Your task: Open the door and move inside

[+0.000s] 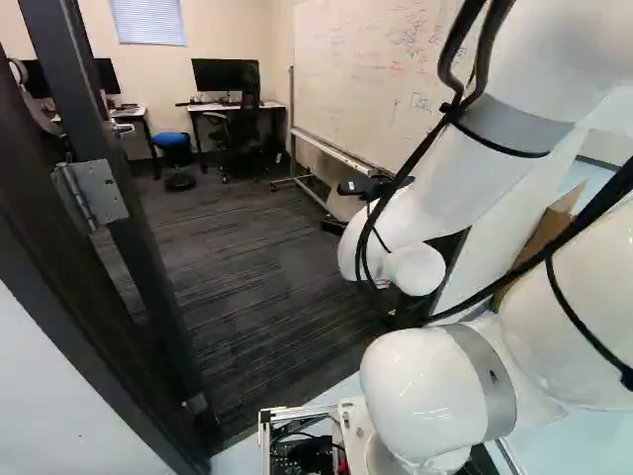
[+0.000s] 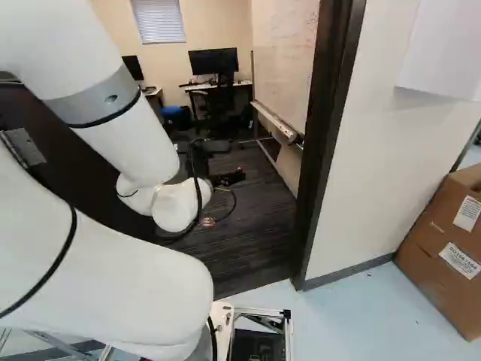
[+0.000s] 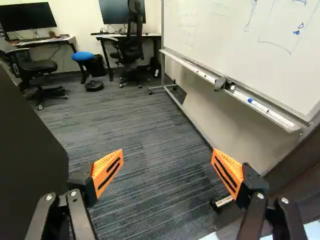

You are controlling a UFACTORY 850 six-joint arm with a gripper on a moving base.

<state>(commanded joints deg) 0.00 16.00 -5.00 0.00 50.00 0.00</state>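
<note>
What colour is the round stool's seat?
Bright blue, showing best in the wrist view.

door (image 3: 30, 165): dark | carpet (image 3: 145, 150): striped grey | stool (image 3: 84, 56): blue | fingers (image 3: 107, 172): orange-padded

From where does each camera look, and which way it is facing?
Left base view: behind the arm, to its left, facing ahead and slightly down over the carpet; arm at the right.
Right base view: behind the arm, to its right, facing likewise; arm at the left, doorframe beyond it.
Wrist view: on the wrist, looking along the open gripper into the room; orange pads show.
Both base views share the whiteboard and blue stool.
</note>
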